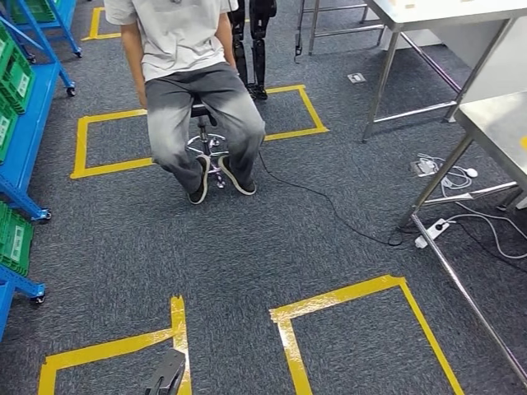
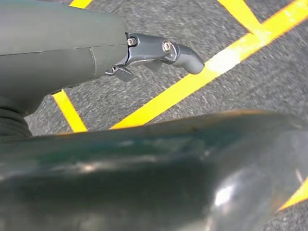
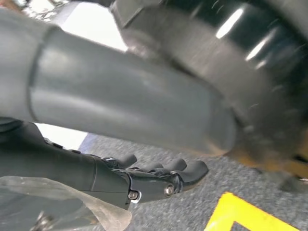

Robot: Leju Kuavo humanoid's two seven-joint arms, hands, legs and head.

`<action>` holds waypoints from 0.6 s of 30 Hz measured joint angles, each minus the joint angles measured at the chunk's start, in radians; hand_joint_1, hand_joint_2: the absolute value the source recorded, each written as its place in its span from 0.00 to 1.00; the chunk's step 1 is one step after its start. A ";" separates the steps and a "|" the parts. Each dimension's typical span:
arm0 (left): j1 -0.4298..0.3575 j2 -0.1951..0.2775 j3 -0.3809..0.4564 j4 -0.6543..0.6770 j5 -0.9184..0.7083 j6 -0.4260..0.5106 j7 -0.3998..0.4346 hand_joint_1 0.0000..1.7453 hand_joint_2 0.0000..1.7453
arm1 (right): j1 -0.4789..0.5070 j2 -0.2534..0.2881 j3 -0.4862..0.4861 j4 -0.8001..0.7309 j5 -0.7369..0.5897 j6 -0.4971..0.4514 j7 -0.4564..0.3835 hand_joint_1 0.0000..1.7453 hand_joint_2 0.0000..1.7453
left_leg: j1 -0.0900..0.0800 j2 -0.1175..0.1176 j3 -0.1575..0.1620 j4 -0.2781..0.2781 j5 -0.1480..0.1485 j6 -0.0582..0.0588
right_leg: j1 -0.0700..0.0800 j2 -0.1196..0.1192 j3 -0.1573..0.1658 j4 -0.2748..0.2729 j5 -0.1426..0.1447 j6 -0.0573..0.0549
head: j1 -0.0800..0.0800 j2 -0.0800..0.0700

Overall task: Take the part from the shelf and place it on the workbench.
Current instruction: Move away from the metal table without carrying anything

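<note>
In the right wrist view my right hand (image 3: 145,180) hangs over the grey carpet, with a clear plastic bag (image 3: 72,209) lying against its dark fingers. A bit of metal, the part (image 3: 42,221), shows inside the bag. How the fingers hold the bag is partly hidden. My left hand (image 2: 160,53) hangs low over yellow floor tape with its fingers stretched out and nothing in them; its tip also shows at the bottom of the head view (image 1: 166,374). The blue shelf (image 1: 28,140) with green bins (image 1: 16,78) stands at the left. The steel workbench (image 1: 497,123) is at the right.
A person (image 1: 186,49) sits on a wheeled stool (image 1: 205,140) straight ahead. Yellow tape squares (image 1: 366,329) mark the carpet. Cables and a power strip (image 1: 435,230) lie under the workbench, whose slanted leg brace (image 1: 466,296) reaches low across the right. A second steel table (image 1: 435,12) stands behind.
</note>
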 joint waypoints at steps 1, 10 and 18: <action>0.000 0.000 0.000 0.000 0.000 0.000 0.000 0.00 0.00 | 0.000 0.000 0.001 0.000 0.000 0.000 0.000 0.00 0.00 | 0.000 -0.010 0.001 0.000 0.000 0.000 | 0.000 0.002 0.012 -0.033 0.028 -0.002 | 0.000 0.000; 0.004 0.000 0.000 0.000 0.000 0.000 0.000 0.00 0.00 | 0.004 0.002 0.003 0.002 0.002 0.001 0.002 0.00 0.00 | 0.004 -0.056 -0.028 0.031 -0.009 -0.036 | -0.004 0.042 0.125 -0.284 0.128 -0.028 | -0.004 0.000; 0.005 0.001 0.000 0.000 0.002 0.000 0.001 0.00 0.00 | 0.008 0.000 0.004 0.002 0.003 0.004 0.002 0.00 0.00 | 0.013 0.052 -0.076 0.166 -0.047 -0.054 | 0.001 -0.067 0.138 -0.288 0.118 -0.035 | -0.010 0.000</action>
